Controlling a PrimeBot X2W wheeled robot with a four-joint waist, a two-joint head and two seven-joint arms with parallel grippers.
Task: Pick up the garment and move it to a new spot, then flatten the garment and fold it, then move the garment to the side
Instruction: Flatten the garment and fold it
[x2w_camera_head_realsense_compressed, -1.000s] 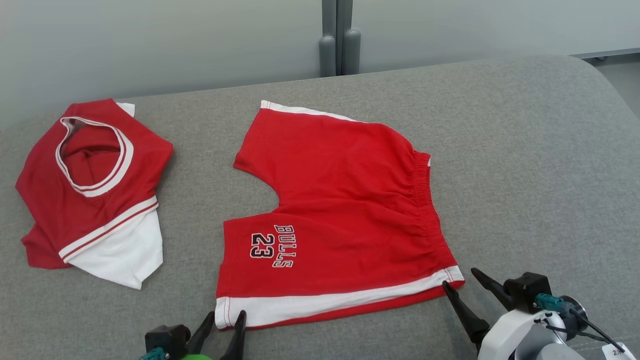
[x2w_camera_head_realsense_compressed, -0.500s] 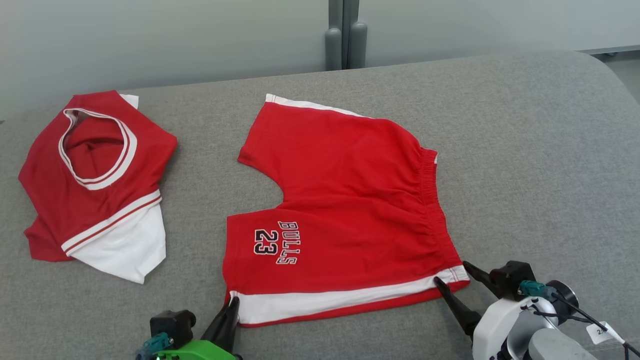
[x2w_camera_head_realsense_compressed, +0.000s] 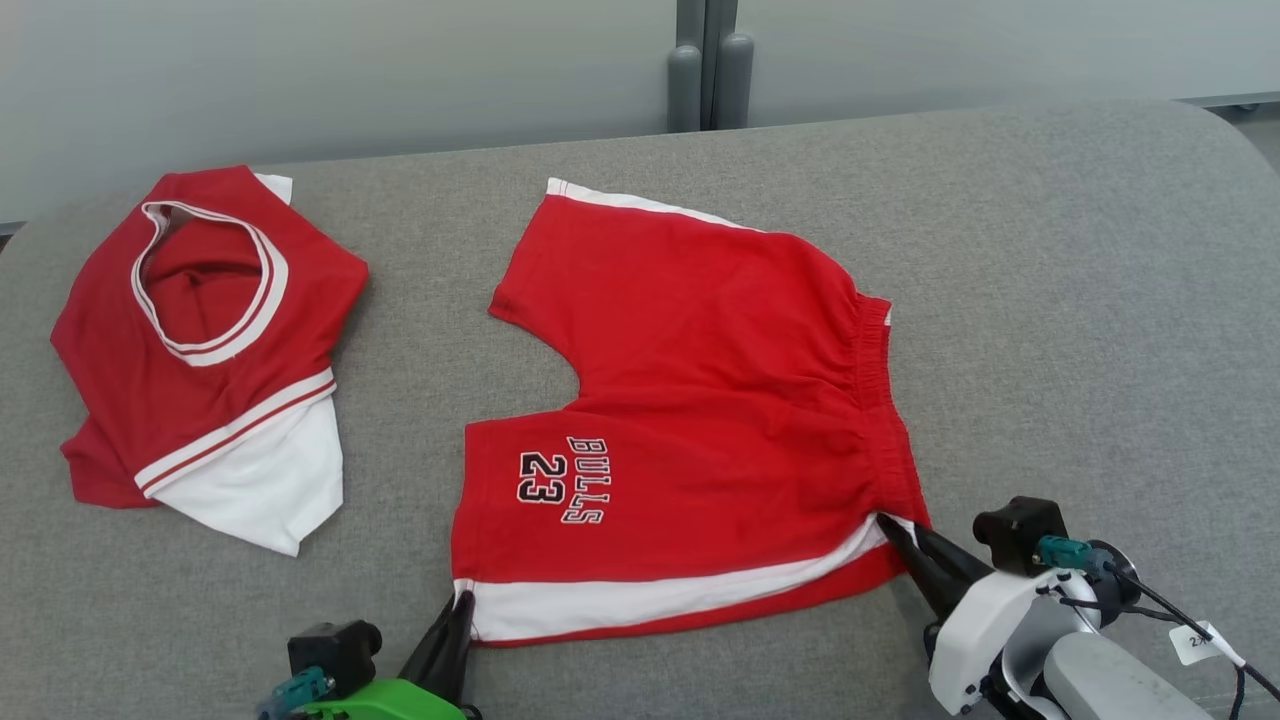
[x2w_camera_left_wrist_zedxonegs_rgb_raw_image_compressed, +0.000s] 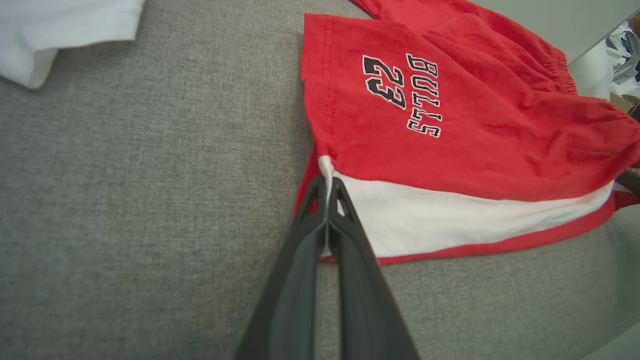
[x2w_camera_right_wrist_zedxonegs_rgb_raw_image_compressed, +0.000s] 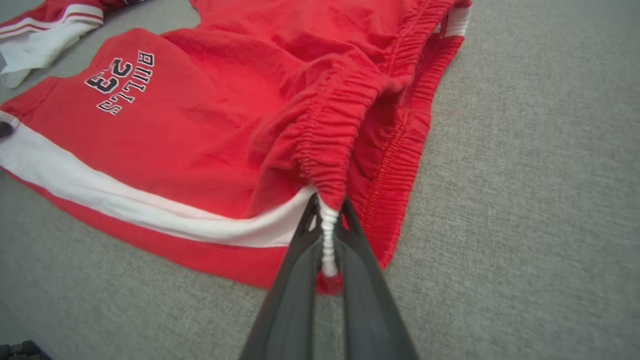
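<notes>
The garment (x2w_camera_head_realsense_compressed: 700, 400) is a pair of red shorts with a white side stripe and "BULLS 23" print, spread on the grey cushion. My left gripper (x2w_camera_head_realsense_compressed: 458, 608) is shut on the garment's near leg-hem corner; the left wrist view has white trim pinched between the fingers (x2w_camera_left_wrist_zedxonegs_rgb_raw_image_compressed: 327, 185). My right gripper (x2w_camera_head_realsense_compressed: 900, 535) is shut on the near end of the elastic waistband, where the cloth (x2w_camera_right_wrist_zedxonegs_rgb_raw_image_compressed: 320, 150) bunches up and lifts between the closed fingers (x2w_camera_right_wrist_zedxonegs_rgb_raw_image_compressed: 327, 240). The far leg (x2w_camera_head_realsense_compressed: 640, 260) lies flat.
A second red and white garment, a jersey (x2w_camera_head_realsense_compressed: 210, 340), lies crumpled on the left of the grey cushion (x2w_camera_head_realsense_compressed: 1080, 300). Behind the cushion's far edge stand a pale wall and a grey post (x2w_camera_head_realsense_compressed: 710, 70). Bare cushion stretches to the right.
My right gripper has closed on the waistband corner; it was open half a second ago. The left gripper closed on the hem corner earlier. The head camera has shifted a little.
</notes>
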